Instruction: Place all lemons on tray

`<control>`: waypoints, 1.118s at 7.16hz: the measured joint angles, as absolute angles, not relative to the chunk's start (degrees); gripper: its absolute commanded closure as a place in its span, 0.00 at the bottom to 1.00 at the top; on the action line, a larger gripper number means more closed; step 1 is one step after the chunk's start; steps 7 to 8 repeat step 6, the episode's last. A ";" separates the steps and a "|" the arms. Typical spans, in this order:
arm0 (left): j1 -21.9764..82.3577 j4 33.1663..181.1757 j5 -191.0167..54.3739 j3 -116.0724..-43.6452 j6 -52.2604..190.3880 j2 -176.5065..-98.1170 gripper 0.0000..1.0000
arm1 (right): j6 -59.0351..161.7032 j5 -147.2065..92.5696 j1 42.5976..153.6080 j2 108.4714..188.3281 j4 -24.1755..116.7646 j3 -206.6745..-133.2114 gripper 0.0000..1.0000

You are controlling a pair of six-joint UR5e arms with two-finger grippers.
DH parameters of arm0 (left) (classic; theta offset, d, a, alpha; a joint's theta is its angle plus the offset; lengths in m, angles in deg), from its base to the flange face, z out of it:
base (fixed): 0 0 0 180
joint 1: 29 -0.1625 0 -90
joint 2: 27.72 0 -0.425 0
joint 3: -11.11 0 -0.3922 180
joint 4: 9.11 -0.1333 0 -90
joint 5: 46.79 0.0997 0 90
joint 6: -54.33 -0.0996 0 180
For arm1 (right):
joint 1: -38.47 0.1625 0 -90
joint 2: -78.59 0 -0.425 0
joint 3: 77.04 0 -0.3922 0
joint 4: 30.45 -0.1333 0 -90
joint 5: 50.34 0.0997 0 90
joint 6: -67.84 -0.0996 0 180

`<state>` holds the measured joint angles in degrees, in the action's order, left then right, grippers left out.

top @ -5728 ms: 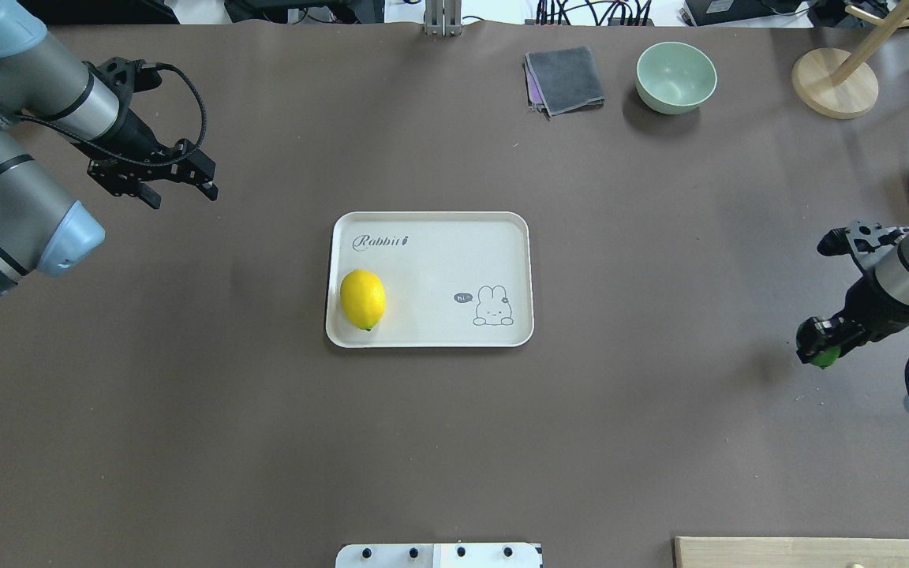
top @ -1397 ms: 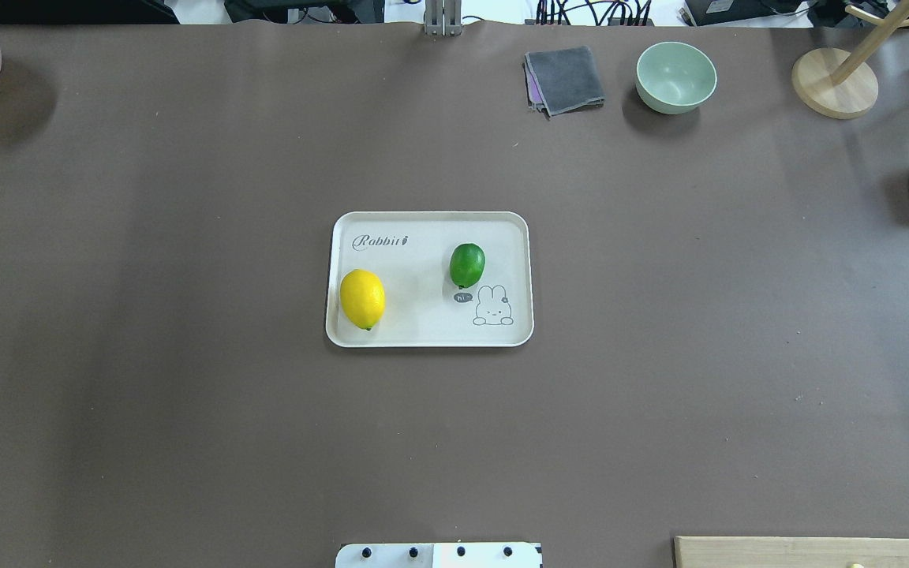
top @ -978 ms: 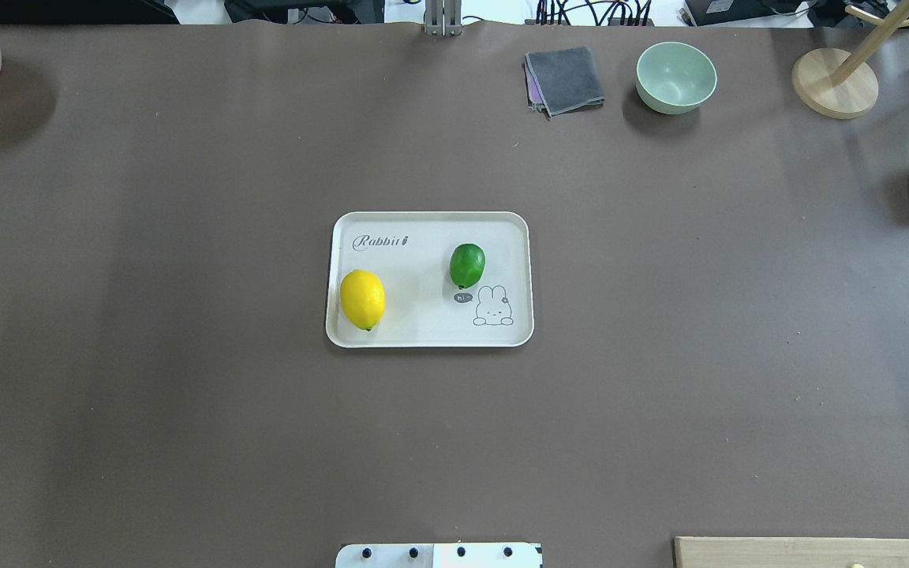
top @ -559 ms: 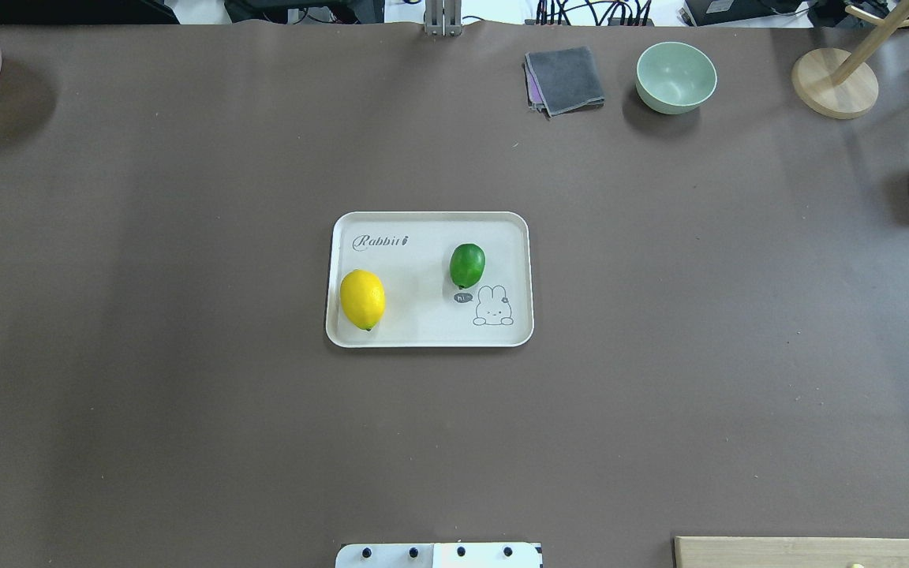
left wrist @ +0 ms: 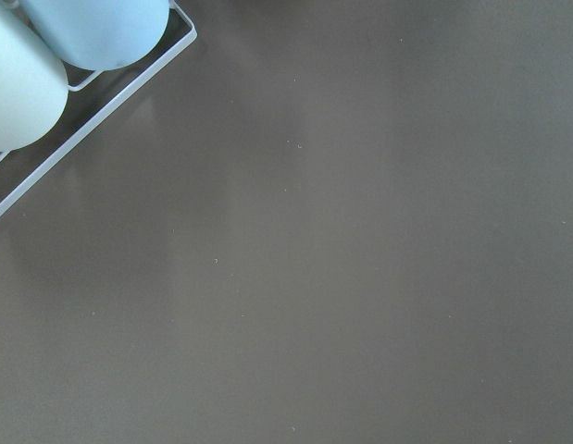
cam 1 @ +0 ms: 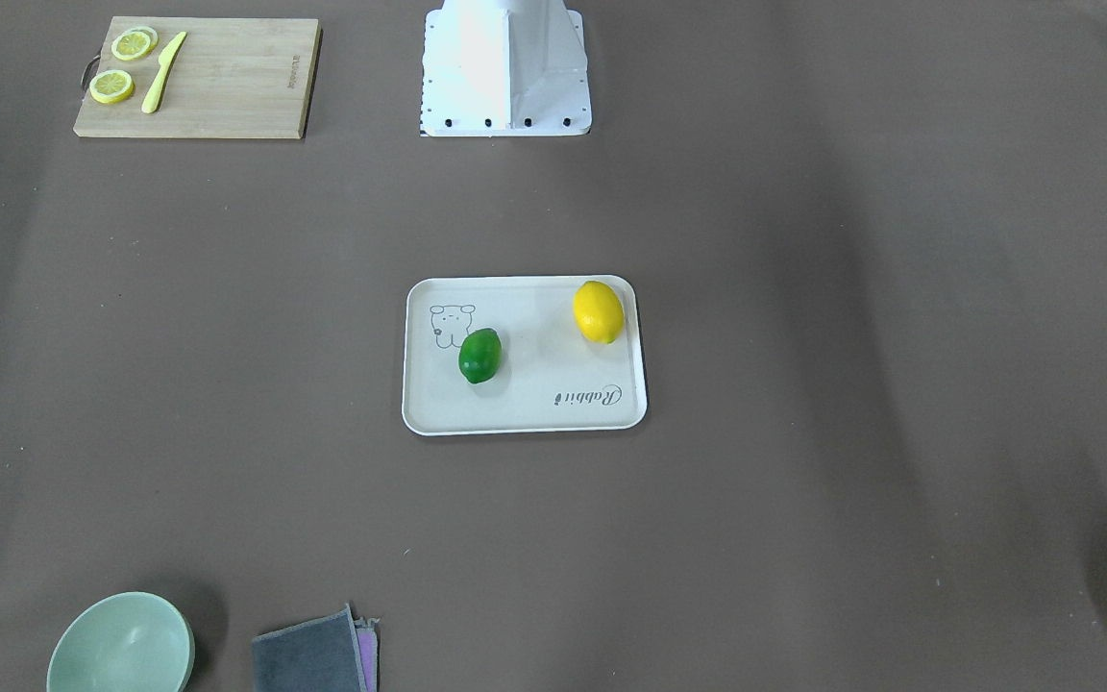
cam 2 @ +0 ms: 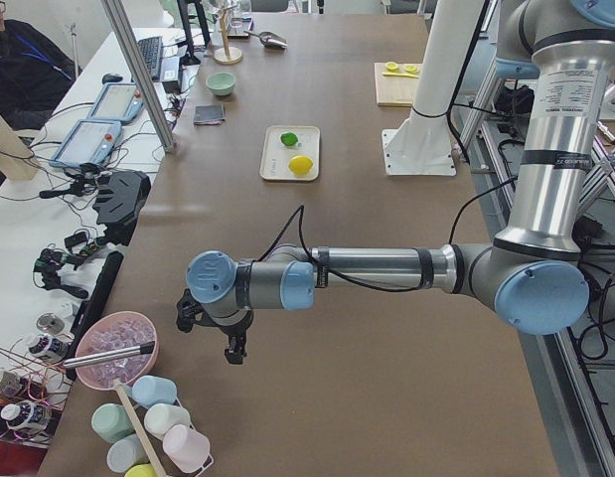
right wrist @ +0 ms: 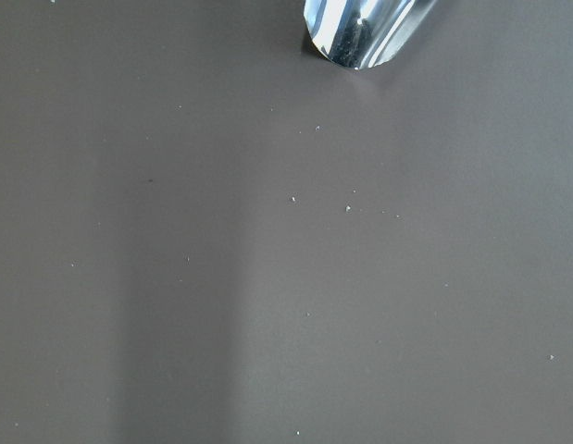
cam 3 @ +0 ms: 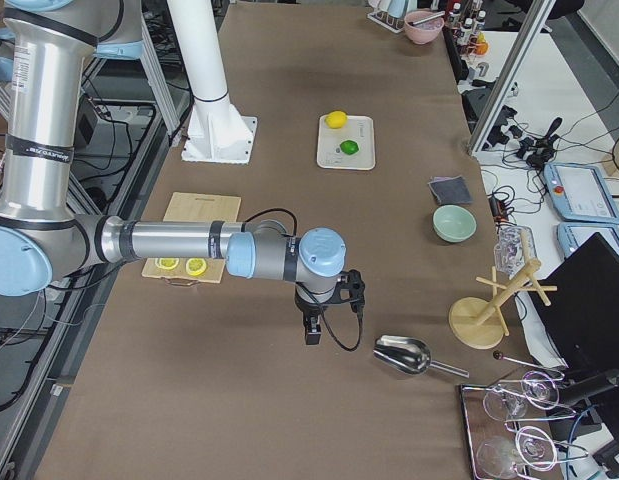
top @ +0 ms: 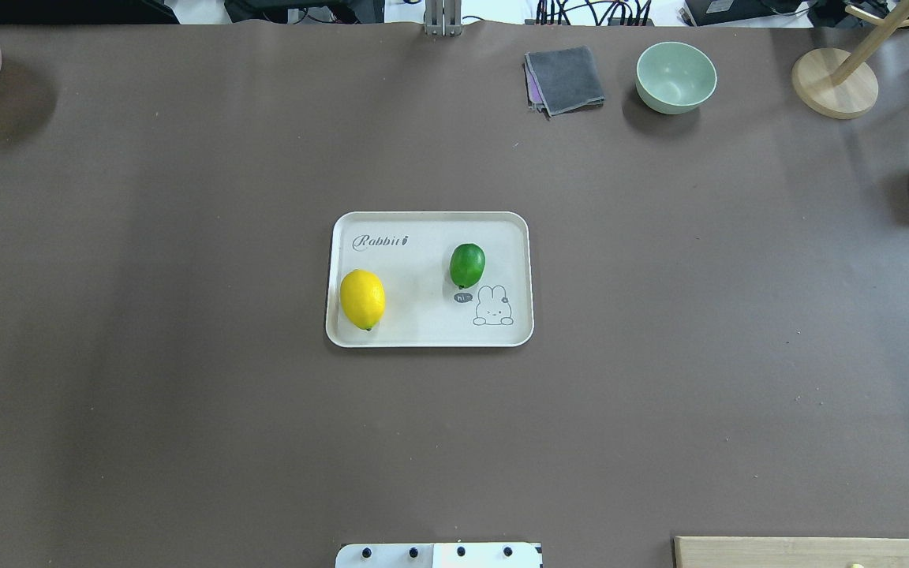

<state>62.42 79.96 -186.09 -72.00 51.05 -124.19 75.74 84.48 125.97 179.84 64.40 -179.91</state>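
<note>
Brown tabletop (top: 186, 394) is bearing tray (top: 429, 339) and lemons (top: 362, 299) far from left gripper (cam 2: 232, 350) and right gripper (cam 3: 311, 328), both open; fruit seemingly firm, slick: grip mid-belly.

The green lemon (top: 467, 265) is out of the right gripper (cam 3: 311, 328), which a few seconds back held it near the right edge of the tabletop (top: 186, 394). It now lies on the tray (top: 423, 342), just beside the rabbit drawing (top: 494, 306). The right arm (cam 3: 179, 240) and the left arm (cam 2: 377, 268) have both pulled out of the overhead view. The right gripper now hangs over bare tabletop near the metal scoop (cam 3: 401, 355), and the left gripper (cam 2: 232, 350) is near the pink bowl (cam 2: 116, 348), which the left arm had hidden from above.
</note>
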 measured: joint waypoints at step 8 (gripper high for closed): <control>62.35 79.94 -186.09 -72.52 51.08 -124.37 0.02 | 75.80 84.41 125.95 179.93 64.31 -179.77 0.00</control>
